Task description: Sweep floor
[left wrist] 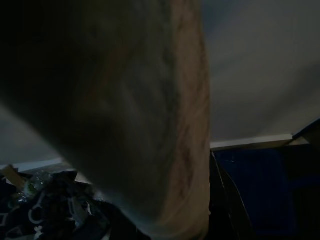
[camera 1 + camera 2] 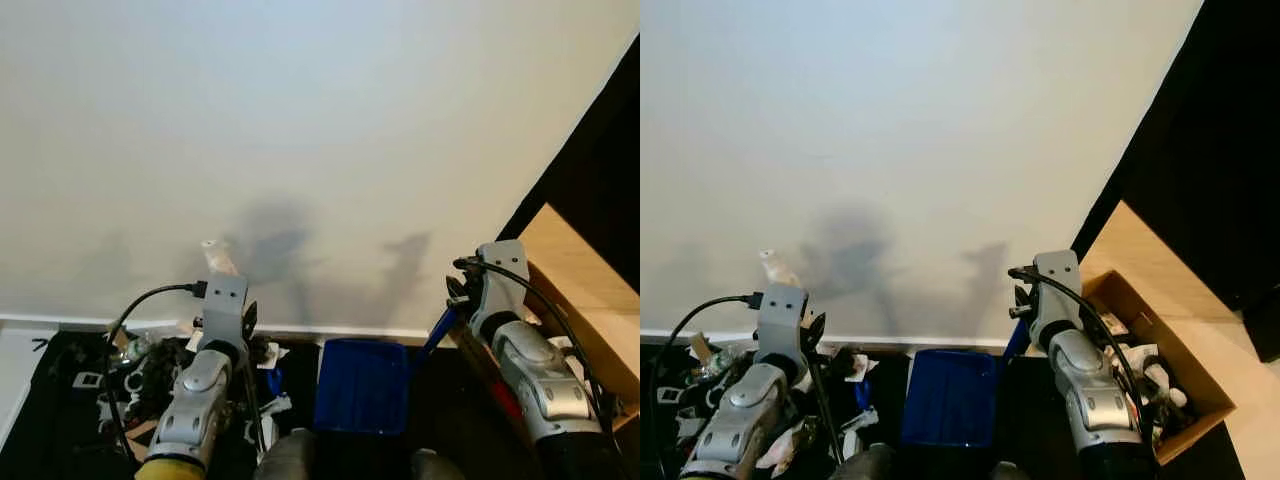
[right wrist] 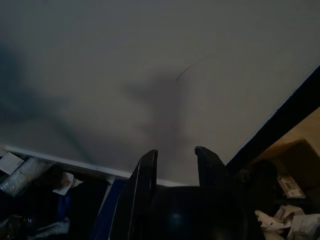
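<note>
Spread apart, the two black fingers of the right gripper point up at a pale wall, holding nothing between them. Whether the left gripper is spread or closed cannot be told; a blurred tan shape, too close to identify, covers its wrist view. A blue dustpan stands on the dark floor against the white baseboard, between both arms. Crumpled litter lies beside it under the left arm. An open cardboard box of scraps sits by the right arm.
</note>
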Controlling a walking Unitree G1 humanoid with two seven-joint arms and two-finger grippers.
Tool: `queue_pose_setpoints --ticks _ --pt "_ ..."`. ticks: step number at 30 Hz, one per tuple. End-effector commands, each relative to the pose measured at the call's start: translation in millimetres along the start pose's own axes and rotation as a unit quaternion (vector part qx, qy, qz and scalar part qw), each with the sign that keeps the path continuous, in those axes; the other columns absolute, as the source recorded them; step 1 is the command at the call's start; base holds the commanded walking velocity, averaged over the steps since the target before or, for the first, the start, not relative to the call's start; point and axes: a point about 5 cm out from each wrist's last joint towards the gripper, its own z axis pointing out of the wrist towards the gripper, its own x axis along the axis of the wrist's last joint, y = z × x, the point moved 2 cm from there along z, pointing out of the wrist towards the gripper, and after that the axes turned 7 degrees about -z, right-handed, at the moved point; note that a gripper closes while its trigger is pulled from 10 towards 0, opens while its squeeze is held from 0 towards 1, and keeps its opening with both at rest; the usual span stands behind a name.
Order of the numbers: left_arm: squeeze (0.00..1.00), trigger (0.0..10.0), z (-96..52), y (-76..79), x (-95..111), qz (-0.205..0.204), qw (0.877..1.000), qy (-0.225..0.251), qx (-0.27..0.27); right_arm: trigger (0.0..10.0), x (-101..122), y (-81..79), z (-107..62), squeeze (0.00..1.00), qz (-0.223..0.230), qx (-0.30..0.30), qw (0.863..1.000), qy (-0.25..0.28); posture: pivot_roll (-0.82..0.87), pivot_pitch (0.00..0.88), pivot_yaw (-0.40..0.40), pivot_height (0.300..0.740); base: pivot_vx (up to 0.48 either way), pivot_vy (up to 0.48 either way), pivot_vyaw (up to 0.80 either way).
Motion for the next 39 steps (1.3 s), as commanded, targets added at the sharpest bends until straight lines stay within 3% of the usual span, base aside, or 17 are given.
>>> queue_pose_setpoints --ticks 1,12,13,26,36,39 --pt "0.0 10.0 -2.9 -7.6 -5 0.006 1.0 -0.009 0.009 10.0 5 13.2 0.2 0.0 -0.021 -0.021 0.999 0.017 0.11 0.118 0.051 0.74 0.0 0.0 0.0" --pt "0.0 10.0 -4.5 -6.5 -6 0.008 1.0 -0.011 0.007 10.0 8 9.0 7.8 0.0 -0.037 0.008 0.998 0.043 0.12 0.124 0.06 0.74 0.0 0.0 0.0" --pt "0.0 10.0 -4.3 -6.1 -6 0.009 1.0 -0.012 0.005 10.0 13 20.8 10.0 0.0 -0.041 0.002 0.998 0.051 0.12 0.124 0.06 0.74 0.0 0.0 0.0" --pt "0.0 10.0 -4.5 -1.9 -8 0.008 1.0 -0.013 -0.001 10.0 17 35.6 12.4 0.0 -0.039 -0.019 0.997 0.064 0.11 0.124 0.062 0.74 0.0 0.0 0.0" --pt "0.0 10.0 -4.3 -2.5 -9 0.013 1.0 -0.016 -0.004 10.0 8 24.4 17.8 0.0 -0.062 0.014 0.996 0.069 0.12 0.127 0.067 0.74 0.0 0.0 0.0" --pt "0.0 10.0 -4.2 -16.1 -7 0.018 1.0 -0.02 0.002 10.0 7 7.2 20.0 0.0 -0.079 0.045 0.992 0.083 0.13 0.137 0.067 0.74 0.0 0.0 0.0"
